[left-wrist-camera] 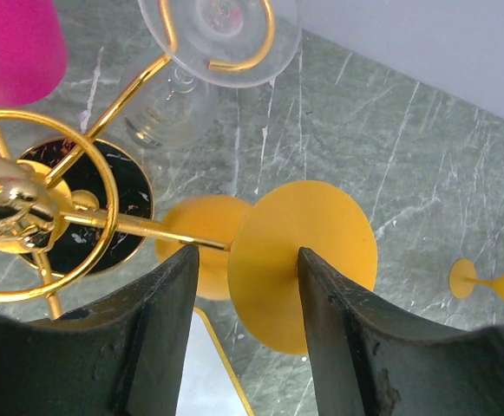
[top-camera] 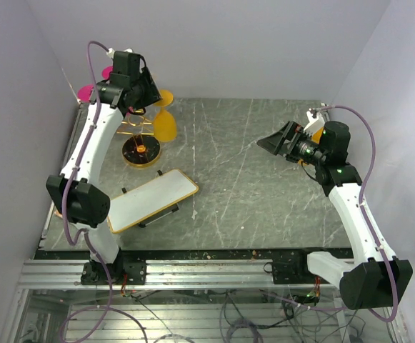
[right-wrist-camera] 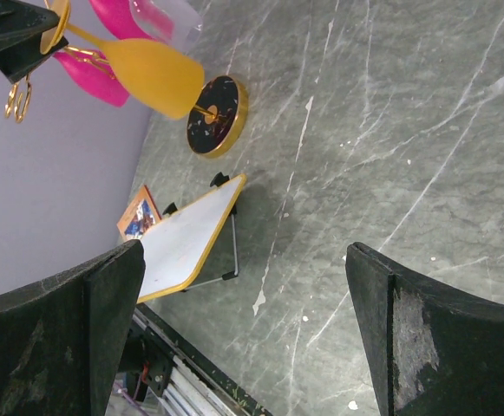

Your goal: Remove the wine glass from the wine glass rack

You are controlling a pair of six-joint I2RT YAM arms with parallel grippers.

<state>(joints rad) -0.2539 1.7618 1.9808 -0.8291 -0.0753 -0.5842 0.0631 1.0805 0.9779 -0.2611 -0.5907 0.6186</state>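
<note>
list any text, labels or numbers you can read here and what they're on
No text can be read in any view.
The small colourful card beside the white tray: too blurred to read.
The white tray and the wine glass rack base: no lettering shows.

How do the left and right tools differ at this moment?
The left tool hovers over the wine glass rack, straddling the foot of the yellow wine glass; the right tool hangs over the table, away from the rack. The right tool's jaws stand wider than the left tool's. Both hold nothing.
</note>
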